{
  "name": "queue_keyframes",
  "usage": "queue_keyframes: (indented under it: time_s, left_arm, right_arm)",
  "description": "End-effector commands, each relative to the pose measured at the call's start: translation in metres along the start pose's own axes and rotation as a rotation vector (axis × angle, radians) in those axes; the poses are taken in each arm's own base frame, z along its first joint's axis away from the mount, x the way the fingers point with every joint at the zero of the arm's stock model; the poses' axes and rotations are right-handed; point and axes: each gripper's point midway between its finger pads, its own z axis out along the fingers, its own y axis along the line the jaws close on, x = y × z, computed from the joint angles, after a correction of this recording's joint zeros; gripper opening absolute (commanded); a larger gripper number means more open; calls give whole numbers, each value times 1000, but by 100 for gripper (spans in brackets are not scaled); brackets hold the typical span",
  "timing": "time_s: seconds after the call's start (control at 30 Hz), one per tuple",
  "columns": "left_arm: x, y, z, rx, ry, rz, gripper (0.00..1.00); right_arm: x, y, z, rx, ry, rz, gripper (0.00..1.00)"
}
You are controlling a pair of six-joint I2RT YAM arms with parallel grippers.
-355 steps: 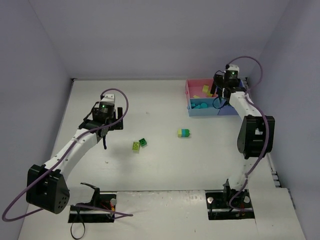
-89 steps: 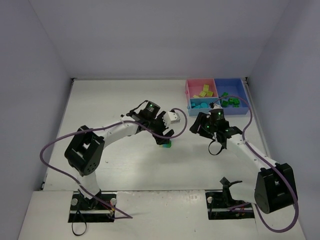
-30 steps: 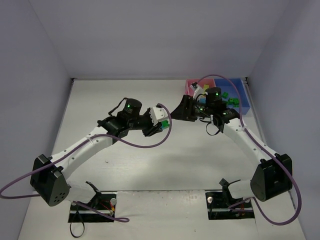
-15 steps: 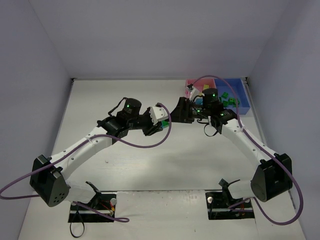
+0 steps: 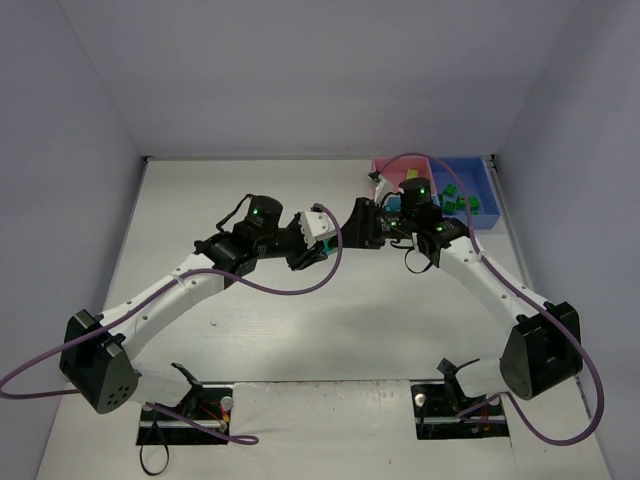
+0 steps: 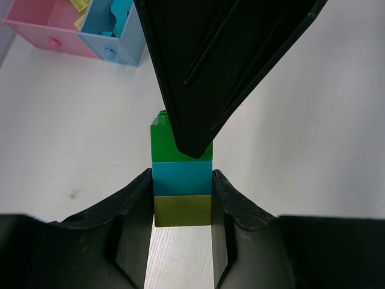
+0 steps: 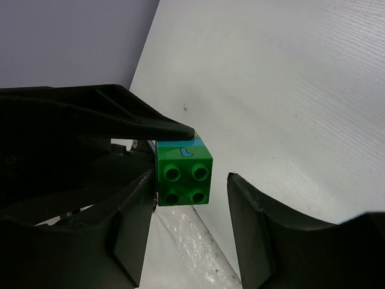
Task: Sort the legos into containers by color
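A stack of three legos, yellow-green point(image 6: 182, 209), cyan point(image 6: 181, 179) and green point(image 6: 173, 143), is held above the table by my left gripper point(image 6: 182, 183), which is shut on its yellow-green and cyan bricks. In the top view the left gripper point(image 5: 318, 250) meets my right gripper point(image 5: 348, 236) at mid-table. The right gripper point(image 7: 191, 177) is open and straddles the green end brick point(image 7: 183, 177). Its left finger point(image 7: 133, 220) is nearly touching the brick, while its right finger point(image 7: 258, 235) stands apart. The containers sit at the back right: pink point(image 5: 381, 170), darker blue point(image 5: 470, 172).
In the left wrist view the pink tray point(image 6: 36, 24) holds a yellow piece, and the light blue tray point(image 6: 117, 51) holds cyan bricks. Green bricks point(image 5: 456, 201) lie in the darker blue tray. The right arm partly covers the trays in the top view.
My right gripper has risen and moved far left onto the stack's green end and its jaws have narrowed. The left gripper has closed on the stack and risen with it.
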Motion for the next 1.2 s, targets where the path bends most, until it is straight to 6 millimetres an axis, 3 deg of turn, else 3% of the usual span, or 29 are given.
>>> queue_keyframes:
  time_s: [0.0,0.13,0.17,0.27,0.57,0.7,0.77,0.87,0.9,0.93,1.0,1.03,1.07,1.1,1.17]
  left_arm:
    - [-36,6,-8,-20,-115,47,0]
    - [-34,4,-7,-14,-113,42,0]
    - [-33,4,-7,-12,-113,42,0]
    - [-24,3,-5,-13,-94,31,0]
    - [24,4,-2,-45,5,-42,0]
    - [27,6,-4,-57,9,-58,0]
    - [27,7,-6,-64,11,-59,0]
    - [19,9,-11,-76,-1,-53,0]
    - [16,8,-14,-76,-11,-50,0]
    - [14,7,-15,-75,-15,-53,0]
    - [9,5,-19,-73,-34,-51,0]
    - [7,5,-21,-73,-38,-55,0]
    - [8,2,-23,-70,-43,-56,0]
    - [9,1,-23,-70,-43,-59,0]
    - [9,1,-24,-76,-54,-63,0]
  right_arm:
    - [-8,17,0,-60,-19,-64,47]
    - [-6,18,2,-64,-14,-60,31]
    - [-6,18,2,-64,-15,-62,18]
    - [-10,19,-2,-59,-34,-78,0]
    - [-41,1,-35,-7,-124,-81,0]
    - [-56,-11,-51,34,-150,-77,0]
    - [-73,-21,-63,82,-193,-87,0]
    - [-115,-74,-102,346,-348,-57,3]
    - [-135,-113,-132,538,-458,-13,3]
    - [-143,-132,-144,625,-500,14,3]
    - [-161,-176,-194,855,-644,110,4]
    - [-164,-196,-200,901,-659,147,4]
    - [-174,-202,-211,936,-701,166,8]
    - [-175,-226,-218,1013,-710,199,9]
    - [-191,-241,-234,1060,-751,216,11]
